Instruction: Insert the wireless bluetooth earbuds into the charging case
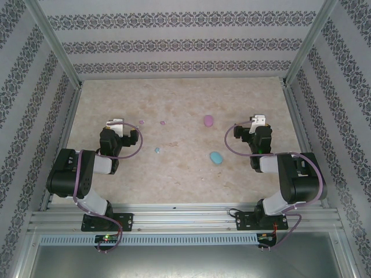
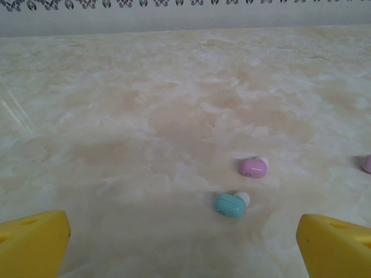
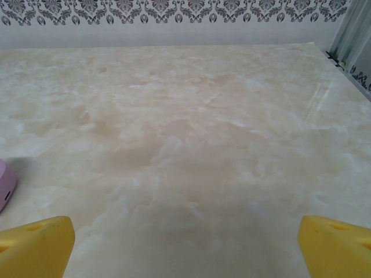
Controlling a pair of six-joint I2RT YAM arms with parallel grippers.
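Observation:
Two pink-purple earbuds (image 1: pixel 141 122) (image 1: pixel 163 123) and two light blue earbuds (image 1: pixel 156 150) lie loose on the marbled table. The left wrist view has a blue earbud (image 2: pixel 229 204) nearest, a pink one (image 2: pixel 253 167) just beyond it, and another pink one (image 2: pixel 367 164) cut by the right edge. Two oval charging cases lie shut: a pink case (image 1: pixel 208 120) and a blue case (image 1: pixel 215 157). My left gripper (image 1: pixel 116 123) (image 2: pixel 184 234) is open and empty, left of the earbuds. Open and empty too, my right gripper (image 1: pixel 257 121) (image 3: pixel 185 240) hangs right of the cases, with the pink case (image 3: pixel 4 185) at its view's left edge.
Patterned walls and metal frame posts (image 1: pixel 55 43) close in the table on three sides. The arm bases sit on a rail (image 1: pixel 185 219) along the near edge. Bare tabletop (image 1: pixel 185 98) stretches behind the earbuds and cases.

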